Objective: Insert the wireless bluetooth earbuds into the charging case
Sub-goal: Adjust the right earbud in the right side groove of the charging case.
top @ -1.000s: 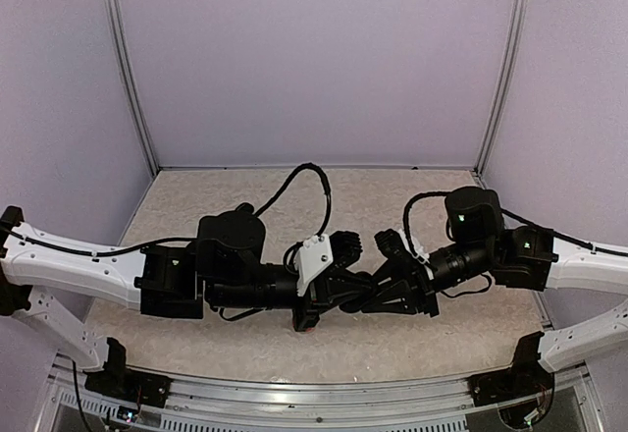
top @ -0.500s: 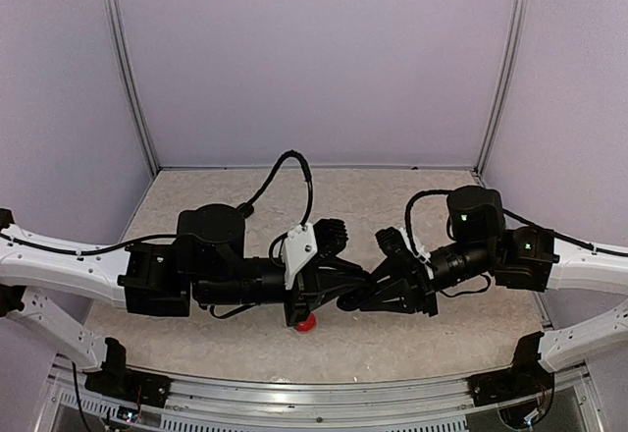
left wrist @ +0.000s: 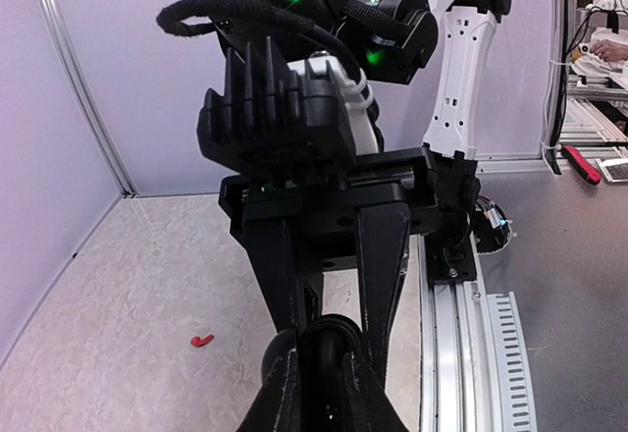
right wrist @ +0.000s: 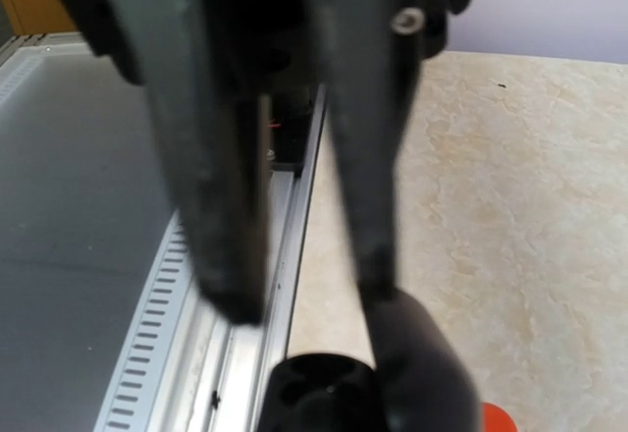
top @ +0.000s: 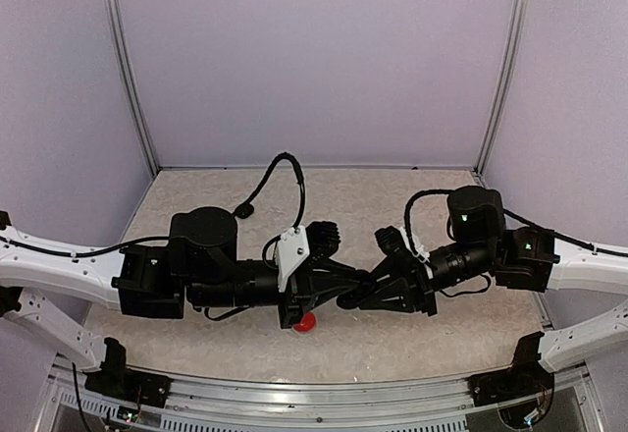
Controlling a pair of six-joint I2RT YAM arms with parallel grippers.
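The table [top: 392, 191] looks matt and mottled, the red earbud [left wrist: 202, 340] smooth plastic, the rail [left wrist: 444, 353] metal.

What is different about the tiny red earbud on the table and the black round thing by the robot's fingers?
The red earbud is red with a thin stem; the black case is black and round. The red earbud looks much smaller than the black case. The red earbud lies alone on the table; the black case is up off it, among the fingers. Both look like smooth plastic.
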